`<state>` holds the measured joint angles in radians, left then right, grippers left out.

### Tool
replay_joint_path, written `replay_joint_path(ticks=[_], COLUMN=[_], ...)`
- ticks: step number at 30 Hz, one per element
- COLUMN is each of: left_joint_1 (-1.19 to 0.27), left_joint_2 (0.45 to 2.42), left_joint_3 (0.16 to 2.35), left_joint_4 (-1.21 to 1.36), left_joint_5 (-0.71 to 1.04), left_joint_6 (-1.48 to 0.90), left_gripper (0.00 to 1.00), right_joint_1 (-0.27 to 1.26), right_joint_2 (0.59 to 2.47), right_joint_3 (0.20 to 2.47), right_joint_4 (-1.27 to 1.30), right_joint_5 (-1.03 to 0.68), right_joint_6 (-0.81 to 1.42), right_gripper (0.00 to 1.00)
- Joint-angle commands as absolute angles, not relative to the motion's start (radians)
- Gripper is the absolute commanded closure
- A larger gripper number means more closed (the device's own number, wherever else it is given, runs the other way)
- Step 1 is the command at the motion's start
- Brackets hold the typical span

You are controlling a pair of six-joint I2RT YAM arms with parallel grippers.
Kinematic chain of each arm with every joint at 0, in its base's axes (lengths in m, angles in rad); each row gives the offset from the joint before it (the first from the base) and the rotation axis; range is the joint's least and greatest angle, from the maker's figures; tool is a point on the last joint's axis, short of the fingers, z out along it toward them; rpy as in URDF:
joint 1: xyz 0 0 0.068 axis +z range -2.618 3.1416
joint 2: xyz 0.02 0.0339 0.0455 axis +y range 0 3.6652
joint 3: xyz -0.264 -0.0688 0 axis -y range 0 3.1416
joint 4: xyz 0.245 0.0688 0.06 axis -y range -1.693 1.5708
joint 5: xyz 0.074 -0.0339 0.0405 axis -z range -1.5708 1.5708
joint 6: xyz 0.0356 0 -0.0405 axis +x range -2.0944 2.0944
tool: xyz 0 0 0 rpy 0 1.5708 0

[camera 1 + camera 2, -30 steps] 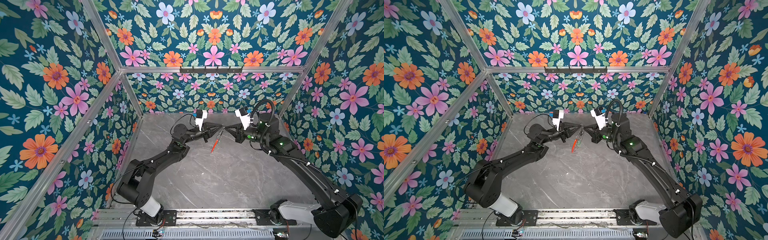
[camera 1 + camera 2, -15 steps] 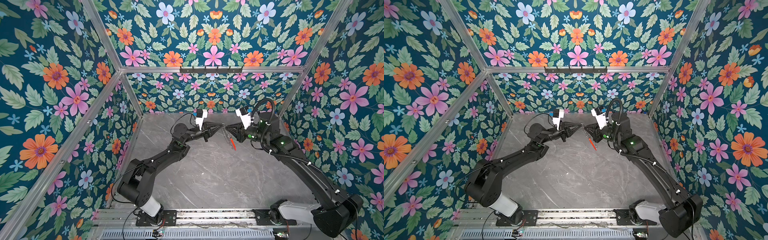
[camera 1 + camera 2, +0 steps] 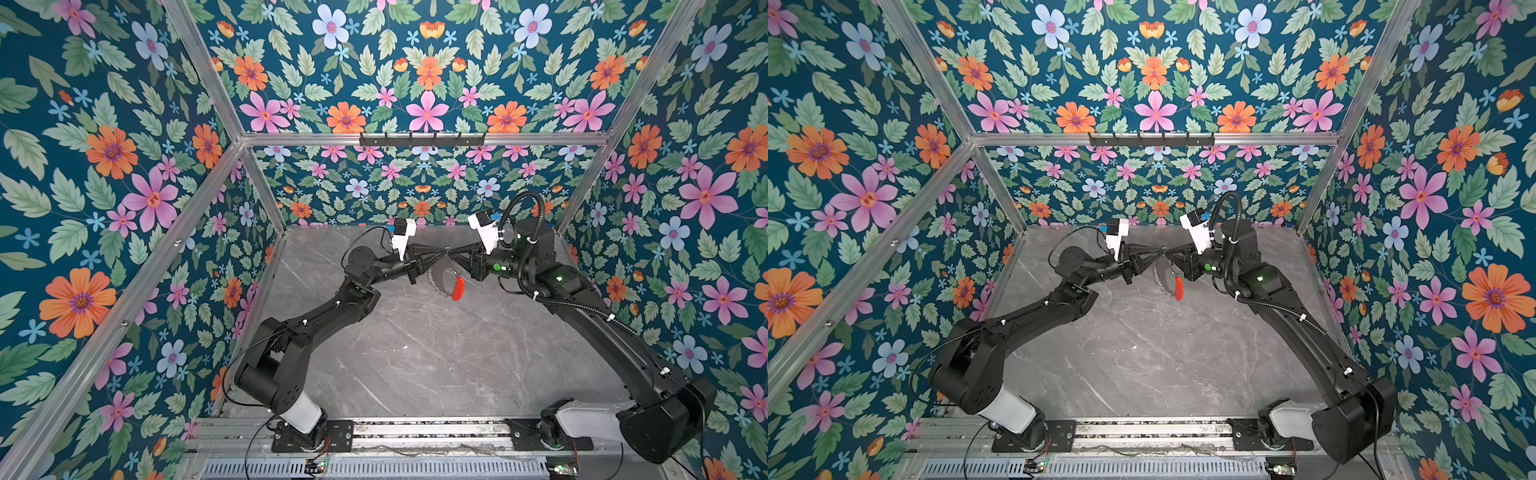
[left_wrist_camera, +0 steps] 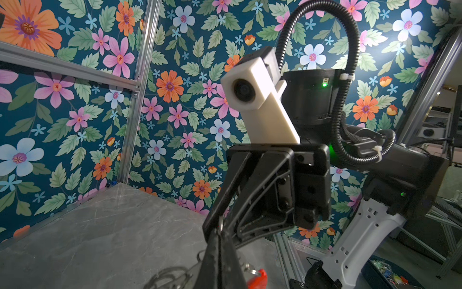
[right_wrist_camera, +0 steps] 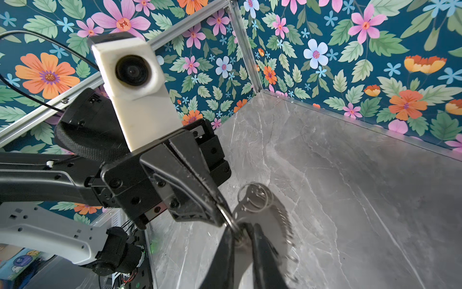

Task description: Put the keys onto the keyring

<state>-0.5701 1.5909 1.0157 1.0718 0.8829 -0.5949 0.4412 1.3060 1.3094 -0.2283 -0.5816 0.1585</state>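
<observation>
Keyring [image 3: 457, 289]: we judge it light, stiff, slippery; grip the rim.
Left pincer [image 5: 223, 215] clamped shut on its edge; right pincer [image 5: 241, 229] grip unclear.

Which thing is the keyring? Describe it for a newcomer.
Over the far middle of the grey marble table, the left tool and right tool meet tip to tip. The keyring hangs just below them: a flat grey hoop fringed with small silver rings; its red-orange arc stands out against black arms.
</observation>
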Motion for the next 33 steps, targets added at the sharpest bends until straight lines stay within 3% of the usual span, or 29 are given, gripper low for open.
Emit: replay_joint_path(ticks=[1, 8, 23, 26, 31, 33], left_joint_1=[-0.572, -0.572, -0.572, -0.572, -0.571, -0.565], left_joint_2=[1.589, 1.590, 1.595, 1.596, 1.596, 1.585], left_joint_3=[1.020, 1.021, 1.019, 1.017, 1.015, 1.011], left_joint_4=[1.104, 1.098, 1.109, 1.111, 1.127, 1.112], left_joint_5=[0.900, 0.907, 0.898, 0.897, 0.902, 0.913], left_joint_6=[-0.597, -0.597, -0.595, -0.594, -0.581, -0.554], left_gripper=[1.00, 1.00, 1.00, 0.93, 0.71, 0.70], right_joint_1=[0.442, 0.442, 0.442, 0.442, 0.443, 0.442], right_joint_2=[1.311, 1.299, 1.250, 1.247, 1.246, 1.247], right_joint_3=[1.315, 1.303, 1.247, 1.243, 1.248, 1.263], right_joint_4=[-0.188, -0.164, -0.110, -0.115, -0.154, -0.209], right_joint_5=[-0.620, -0.620, -0.601, -0.598, -0.587, -0.576], right_joint_6=[0.172, 0.171, 0.161, 0.155, 0.115, 0.075], right_gripper=[0.93, 1.00, 1.00, 1.00, 1.00, 1.00])
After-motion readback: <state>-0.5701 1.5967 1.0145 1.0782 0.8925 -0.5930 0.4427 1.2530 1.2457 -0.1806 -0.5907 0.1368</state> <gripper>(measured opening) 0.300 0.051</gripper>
